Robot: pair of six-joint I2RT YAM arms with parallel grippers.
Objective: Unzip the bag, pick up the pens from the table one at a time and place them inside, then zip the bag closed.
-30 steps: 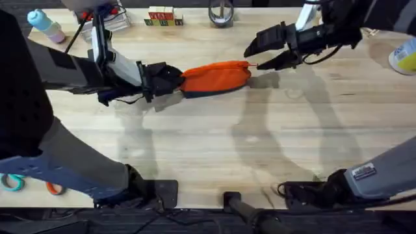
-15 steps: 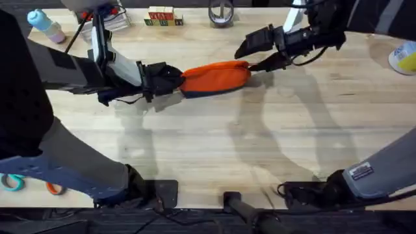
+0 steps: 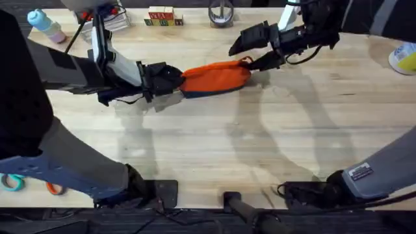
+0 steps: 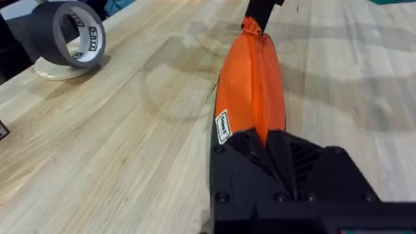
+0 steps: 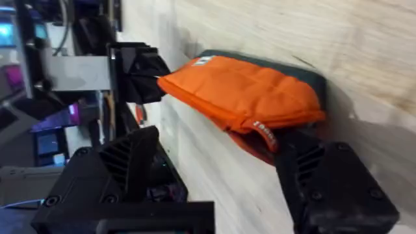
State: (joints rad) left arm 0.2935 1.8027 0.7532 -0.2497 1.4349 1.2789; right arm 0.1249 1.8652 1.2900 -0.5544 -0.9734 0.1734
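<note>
The orange bag with its navy base lies along the far middle of the table. My left gripper is shut on its left end, and in the left wrist view the black fingers pinch the fabric of the bag. My right gripper stands open around the bag's right end, where the small orange pull sits by the lower finger. From the right wrist I see the bag and pull between my spread fingers. The pens are out of view.
Along the far edge stand a blue-capped bottle, wooden blocks and a roll of dark tape, the tape roll also showing in the left wrist view. A yellow-and-white container sits far right. Bare wood stretches toward the front.
My right gripper has moved left, closing in around the bag's right end and pull. The left gripper and the bag have stayed put.
</note>
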